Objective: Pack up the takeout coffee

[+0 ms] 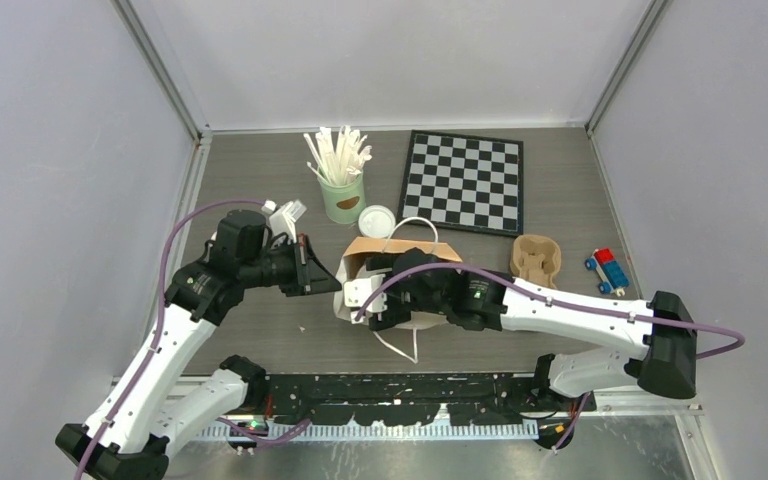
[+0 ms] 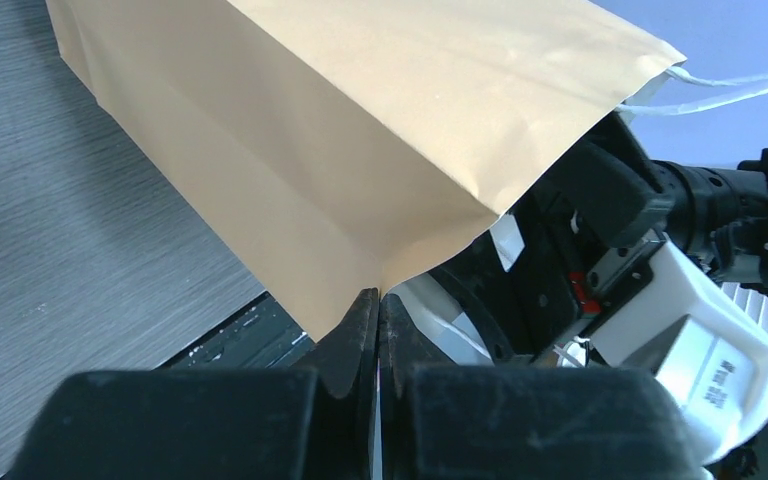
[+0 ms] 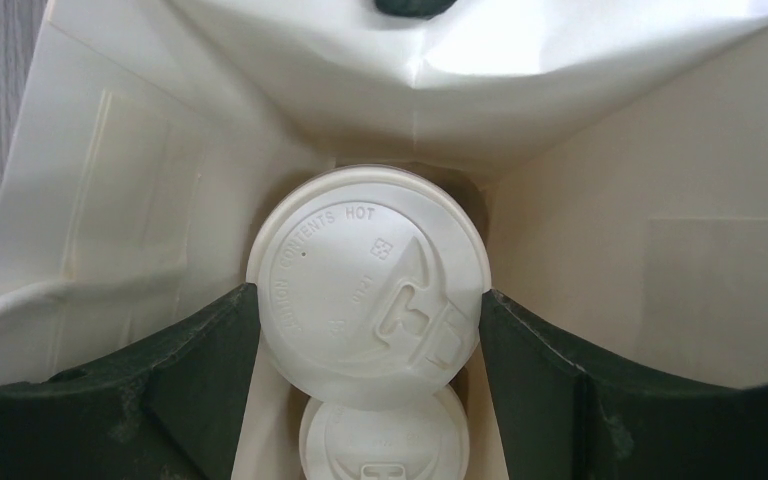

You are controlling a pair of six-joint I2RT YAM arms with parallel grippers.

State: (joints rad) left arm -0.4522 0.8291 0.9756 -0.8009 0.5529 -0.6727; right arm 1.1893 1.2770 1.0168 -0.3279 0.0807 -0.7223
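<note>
A tan paper bag (image 1: pixel 430 248) stands open in the middle of the table, white inside (image 3: pixel 660 200). My right gripper (image 3: pixel 370 300) reaches down into it, and its dark fingers (image 3: pixel 200 350) press both sides of the white lid of a coffee cup (image 3: pixel 360 270). A second white-lidded cup (image 3: pixel 385 440) sits lower in the bag, just under the first. The tan cup bodies are hidden by the lids. My left gripper (image 2: pixel 378 300) is shut on the bag's rim corner (image 2: pixel 360 180) from the left side (image 1: pixel 335 285). In the top view the right fingers are hidden inside the bag.
A mint-green can of white sticks (image 1: pixel 343 195) stands behind the bag, with a round white lid (image 1: pixel 377 220) beside it. A chessboard (image 1: pixel 463 182) lies at the back right. A brown pulp cup tray (image 1: pixel 536 258) and a toy car (image 1: pixel 608 270) are on the right.
</note>
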